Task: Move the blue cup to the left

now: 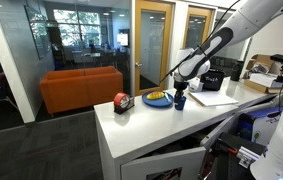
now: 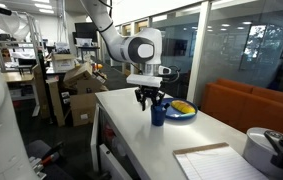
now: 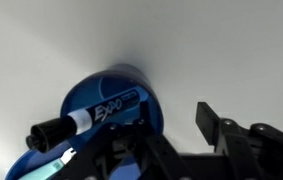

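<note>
The blue cup [image 1: 180, 101] stands upright on the white table [image 1: 146, 125] next to the blue plate [image 1: 158, 98]; it also shows in the other exterior view [image 2: 158, 115]. In the wrist view the blue cup [image 3: 106, 105] holds Expo markers [image 3: 86, 118] and sits at the lower left. My gripper [image 1: 179, 90] is down at the cup's rim in both exterior views [image 2: 149, 97]. In the wrist view my gripper [image 3: 171, 128] is open, with the cup's wall between the fingers. The left finger is inside the cup, the right one outside.
A red-and-black round object [image 1: 122, 102] sits near the table's end. A sheet of paper [image 1: 213, 97] lies past the cup and also shows in an exterior view [image 2: 221, 160]. The blue plate [image 2: 183, 109] holds food. An orange sofa [image 1: 81, 88] stands beyond the table.
</note>
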You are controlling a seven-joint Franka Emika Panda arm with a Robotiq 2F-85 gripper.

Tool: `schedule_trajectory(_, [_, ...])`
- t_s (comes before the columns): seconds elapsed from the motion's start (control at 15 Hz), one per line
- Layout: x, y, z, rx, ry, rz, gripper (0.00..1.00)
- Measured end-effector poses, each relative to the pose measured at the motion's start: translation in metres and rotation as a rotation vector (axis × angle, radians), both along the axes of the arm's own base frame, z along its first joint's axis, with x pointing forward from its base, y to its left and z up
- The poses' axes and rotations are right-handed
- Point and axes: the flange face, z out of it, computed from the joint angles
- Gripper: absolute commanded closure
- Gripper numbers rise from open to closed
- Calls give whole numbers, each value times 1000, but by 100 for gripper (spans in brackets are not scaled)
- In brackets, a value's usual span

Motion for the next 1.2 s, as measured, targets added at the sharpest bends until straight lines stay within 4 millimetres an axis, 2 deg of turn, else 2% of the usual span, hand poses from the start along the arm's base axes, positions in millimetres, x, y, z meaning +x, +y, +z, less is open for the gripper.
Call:
schedule_trajectory(0.2, [-2,5,-4,-4,-7,13,98])
schedule_trajectory(0.4, [-1,7,-5,-18,-23,14,100])
schedule_trajectory(0.6, [1,8,5,-56,-45,-21,99])
schedule_trajectory(0.73, [3,8,25,-85,-79,-61,99])
schedule_trajectory(0.93, [3,11,70,-123,-109,-93,99])
schedule_trajectory(1.07, [-1,18,98,-139,-86,-83,99])
schedule_trajectory(1.2, [-6,27,117,-148,-38,-68,99])
